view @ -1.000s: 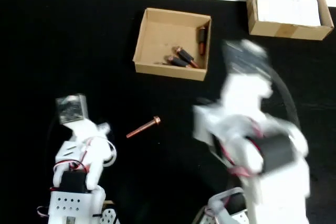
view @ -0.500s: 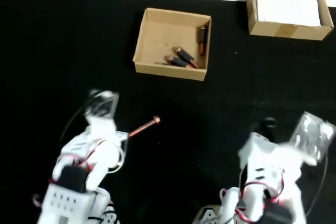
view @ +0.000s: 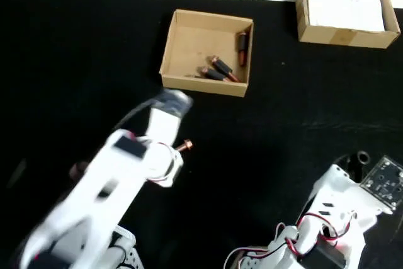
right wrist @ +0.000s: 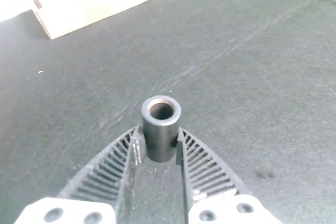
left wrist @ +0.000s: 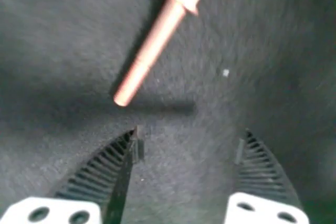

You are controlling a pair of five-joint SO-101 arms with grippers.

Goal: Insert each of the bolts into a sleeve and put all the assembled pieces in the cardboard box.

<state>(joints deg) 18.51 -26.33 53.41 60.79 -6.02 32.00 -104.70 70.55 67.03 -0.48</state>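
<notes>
Black bench [view: 283, 118] carries one loose copper bolt [left wrist: 155, 38], just ahead of the left gripper [left wrist: 189, 134], jaws spread: bolt pickup in hand. Right gripper [right wrist: 159, 131] pinches a sleeve [right wrist: 161, 124]. Next, left likely needs to close on the bolt's shank, then line it up with the sleeve bore.

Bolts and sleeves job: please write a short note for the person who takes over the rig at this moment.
Left tool: open, just short of the loose bolt on the table, not touching it.
Right tool: shut on a sleeve, at the table's right side.
Done: three assembled pieces lie in the box.
To do: grasp the bolt, push it into the sleeve, put that piece in the box.
</notes>
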